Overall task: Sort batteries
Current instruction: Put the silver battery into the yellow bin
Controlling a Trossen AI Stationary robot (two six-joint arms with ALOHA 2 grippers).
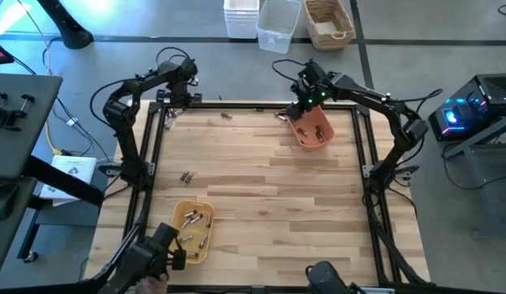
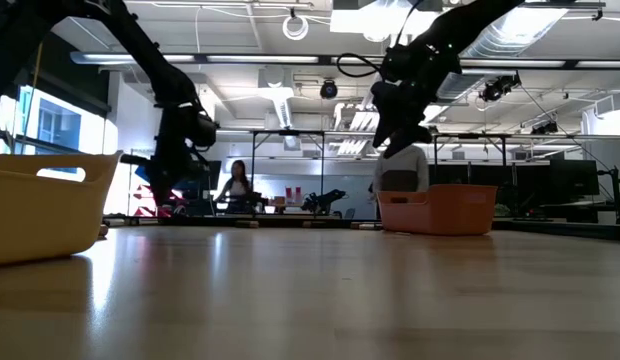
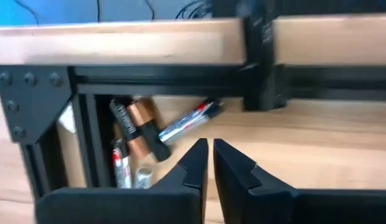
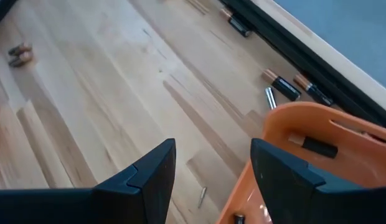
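Note:
Several batteries (image 3: 143, 134) lie heaped in the table's far-left corner against the black frame. My left gripper (image 3: 210, 152) hovers just before them, shut and holding nothing; in the high view it is my left gripper (image 1: 175, 100). My right gripper (image 4: 211, 165) is open and empty over the far-left rim of the orange tray (image 4: 317, 124), which holds a few batteries (image 4: 317, 147). It shows above the orange tray (image 2: 437, 208) in the low view. More batteries (image 4: 280, 84) lie along the far edge. A pair of batteries (image 1: 186, 175) lies mid-left. The yellow tray (image 1: 193, 231) holds several batteries.
A black metal frame (image 1: 237, 104) runs round the table's edge. White bins and a wicker basket (image 1: 328, 22) stand on the floor beyond the far edge. A person (image 2: 235, 185) sits in the room behind. Bare wood lies in the table's middle (image 1: 261, 188).

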